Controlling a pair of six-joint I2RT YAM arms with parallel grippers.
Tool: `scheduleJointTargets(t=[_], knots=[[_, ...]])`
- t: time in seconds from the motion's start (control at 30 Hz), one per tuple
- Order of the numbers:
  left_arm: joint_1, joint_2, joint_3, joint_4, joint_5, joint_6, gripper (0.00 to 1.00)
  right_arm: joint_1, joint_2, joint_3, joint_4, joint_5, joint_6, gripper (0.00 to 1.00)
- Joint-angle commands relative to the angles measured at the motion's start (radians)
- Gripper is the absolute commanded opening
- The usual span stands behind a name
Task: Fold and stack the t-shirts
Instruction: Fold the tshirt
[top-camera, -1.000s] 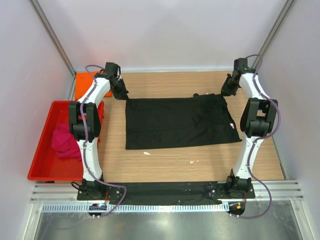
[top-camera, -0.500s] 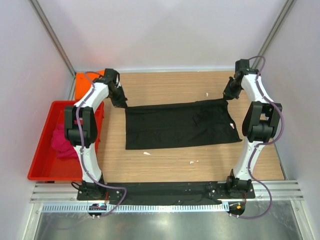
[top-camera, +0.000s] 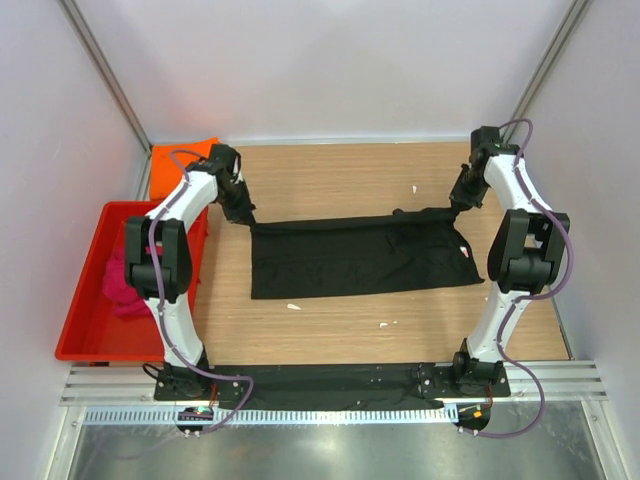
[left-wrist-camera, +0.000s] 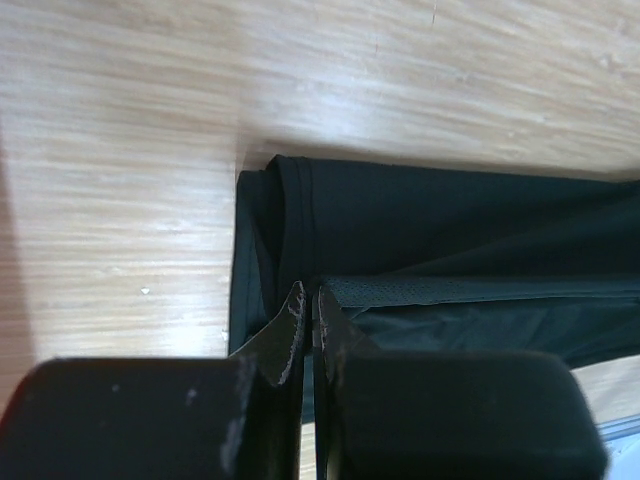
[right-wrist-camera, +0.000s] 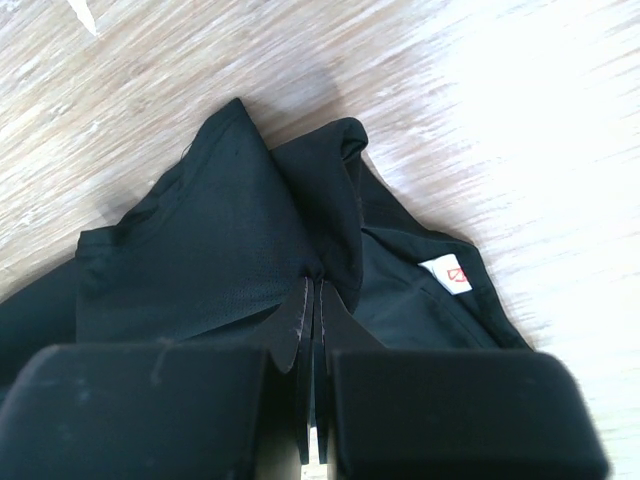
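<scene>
The black t-shirt (top-camera: 360, 255) lies spread across the middle of the table, its far edge lifted and folded toward me. My left gripper (top-camera: 244, 217) is shut on its far left corner (left-wrist-camera: 330, 290). My right gripper (top-camera: 458, 203) is shut on its far right corner (right-wrist-camera: 300, 250). A small white tag (right-wrist-camera: 447, 274) shows in the right wrist view. The orange t-shirt (top-camera: 180, 160) lies at the far left corner. The magenta-pink t-shirt (top-camera: 118, 290) lies crumpled in the red tray (top-camera: 85, 345).
The red tray stands along the table's left edge beside the left arm. Small white scraps lie on the wood at the far right (top-camera: 415, 188) and in front of the shirt (top-camera: 293, 306). White walls close in the table on three sides.
Both grippers have pulled the shirt's far edge toward the near side, so the black shirt is now a narrower band. Both arms have moved nearer.
</scene>
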Motion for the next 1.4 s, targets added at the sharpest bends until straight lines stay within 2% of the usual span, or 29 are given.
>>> scheduleJointTargets(t=[0.0,0.77,1.1,1.2,1.23,1.27,1.3,1.37], knots=[[-0.009,-0.065,-0.029,-0.017,0.006,0.014,0.0,-0.011,-0.06,-0.012,0.004,0.059,-0.001,0.01],[-0.032,-0.094,-0.145,-0.019,-0.017,0.017,0.0,-0.015,-0.064,-0.151,0.033,0.085,0.007,0.01],[-0.034,-0.079,-0.141,-0.026,-0.037,0.025,0.0,-0.015,-0.049,-0.176,0.04,0.082,0.013,0.01],[-0.034,-0.075,-0.142,-0.055,-0.058,0.022,0.05,-0.015,-0.043,-0.176,0.03,0.081,0.014,0.01],[-0.034,-0.078,-0.142,-0.065,-0.067,0.02,0.11,-0.015,-0.041,-0.176,0.007,0.081,0.017,0.02],[-0.034,-0.103,-0.15,-0.071,-0.078,0.006,0.17,-0.015,-0.043,-0.173,-0.004,0.084,0.016,0.04],[-0.034,-0.12,-0.155,-0.077,-0.087,0.0,0.26,-0.015,-0.05,-0.176,-0.015,0.082,0.016,0.12],[-0.034,-0.195,-0.168,-0.074,-0.098,-0.017,0.34,-0.015,-0.098,-0.185,-0.029,0.075,0.017,0.2]])
